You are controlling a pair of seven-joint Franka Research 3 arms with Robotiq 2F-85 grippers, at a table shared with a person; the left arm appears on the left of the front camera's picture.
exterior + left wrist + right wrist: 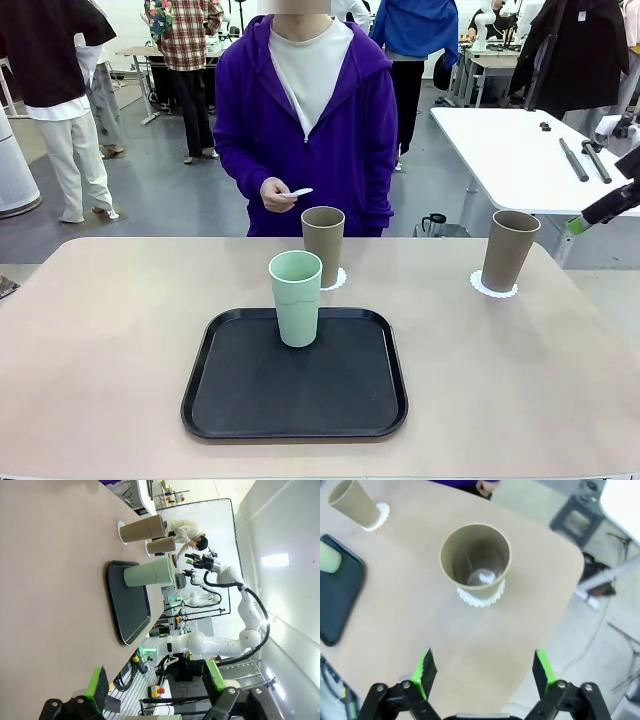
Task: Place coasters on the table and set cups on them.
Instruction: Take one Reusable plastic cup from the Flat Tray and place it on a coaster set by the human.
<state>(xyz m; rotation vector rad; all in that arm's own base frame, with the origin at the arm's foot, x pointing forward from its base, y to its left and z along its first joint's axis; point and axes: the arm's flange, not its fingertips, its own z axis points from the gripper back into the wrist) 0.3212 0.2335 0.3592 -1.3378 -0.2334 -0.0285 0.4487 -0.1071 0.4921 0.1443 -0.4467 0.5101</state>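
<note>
A mint green cup [295, 298] stands at the far edge of the black tray [295, 400]. Behind it a tan cup [323, 245] rests on a coaster [337, 278] on the table [100, 340]. A second tan cup [509, 250] sits on its coaster [494, 288] at the right. The person's hand holds another coaster [297, 192]. My right gripper [585, 220] hovers open beyond the right tan cup [476, 555], below it in its wrist view [484, 669]. My left gripper [156, 682] is open and empty, far from the cups [149, 573].
A person in a purple hoodie stands at the table's far side. A white table [520, 150] with dark tools lies at the back right. The tabletop left and right of the tray is bare. The table's right corner [570, 555] is near the right cup.
</note>
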